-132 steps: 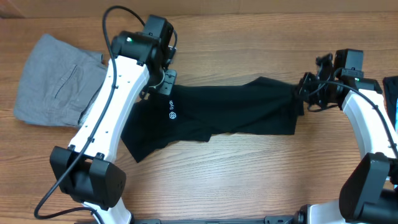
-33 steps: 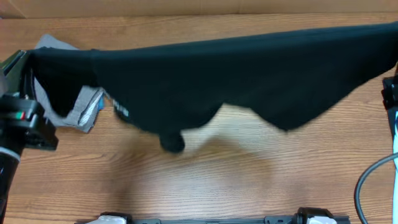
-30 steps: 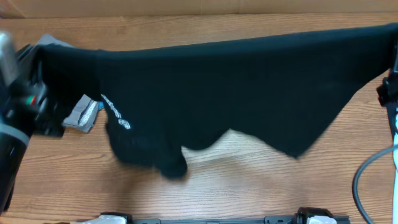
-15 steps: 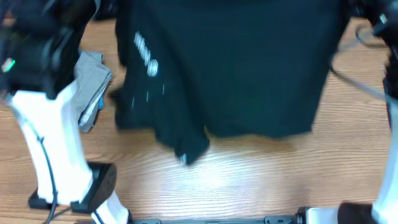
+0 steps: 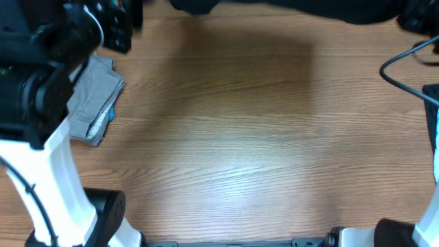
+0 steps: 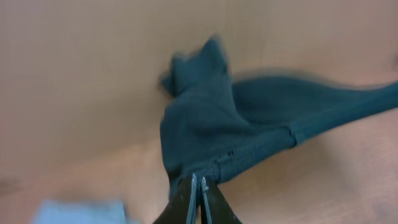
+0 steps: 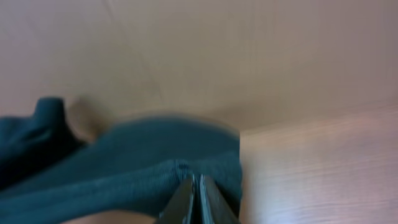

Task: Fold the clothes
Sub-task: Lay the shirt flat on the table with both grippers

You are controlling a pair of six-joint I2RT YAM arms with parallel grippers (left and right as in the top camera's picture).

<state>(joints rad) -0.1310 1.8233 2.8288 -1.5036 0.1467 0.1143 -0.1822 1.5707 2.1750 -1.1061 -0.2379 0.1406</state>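
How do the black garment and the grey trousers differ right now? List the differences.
Colour: the black garment is dark; the grey trousers are pale. State: the garment is held up, pinched in the left tool and right tool; the trousers lie folded on the table, ungripped. Both are soft cloth.

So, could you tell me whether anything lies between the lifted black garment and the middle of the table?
Nothing visible does: the table below the garment is bare wood. The grey trousers lie off to the left, clear of it.
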